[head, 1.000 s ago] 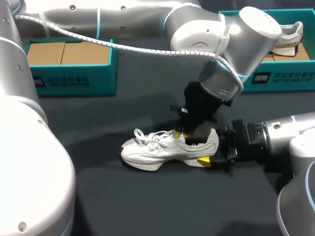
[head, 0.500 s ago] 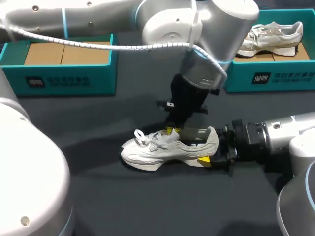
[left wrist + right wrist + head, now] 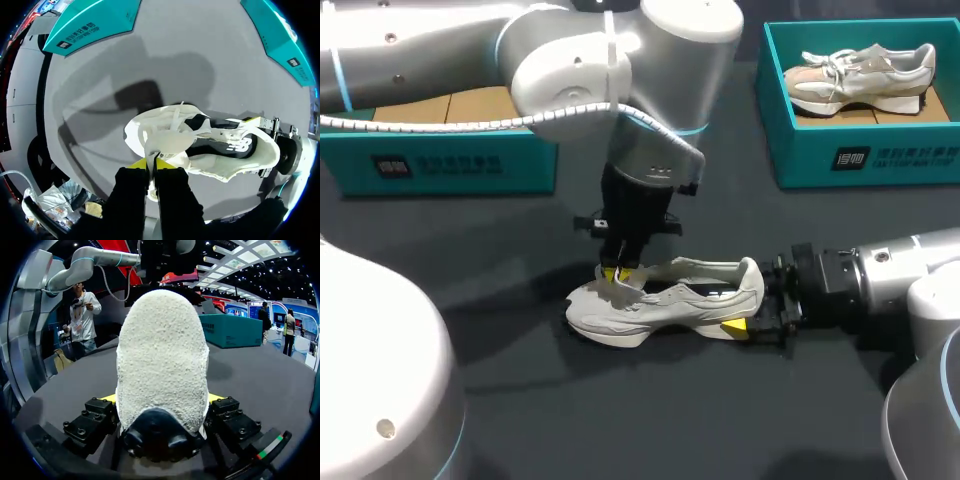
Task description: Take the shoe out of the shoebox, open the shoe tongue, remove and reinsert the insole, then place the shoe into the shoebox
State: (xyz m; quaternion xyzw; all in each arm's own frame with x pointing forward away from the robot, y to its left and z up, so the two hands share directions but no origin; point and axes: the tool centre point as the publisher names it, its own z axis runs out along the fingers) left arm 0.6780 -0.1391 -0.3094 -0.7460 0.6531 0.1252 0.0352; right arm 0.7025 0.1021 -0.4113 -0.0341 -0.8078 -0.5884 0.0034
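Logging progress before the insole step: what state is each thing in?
White lace-up sneaker: upright, out of any box.
Left claw: shut on its tongue.
Right claw: shut on its heel.
Left teal cardboard shoebox: open, no shoe visible.
Right teal shoebox: open, holding beige sneaker.

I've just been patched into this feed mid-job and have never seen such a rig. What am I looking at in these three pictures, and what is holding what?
These are two robot arms at a dark table. The head view looks down from above and behind; each round picture comes from a camera on one arm's wrist. A white shoe lies on the table. The left end effector pinches what looks like its tongue from above. The right end effector clamps the heel, which fills that wrist view. Behind, the left shoebox holds cardboard; the right shoebox holds a second shoe.
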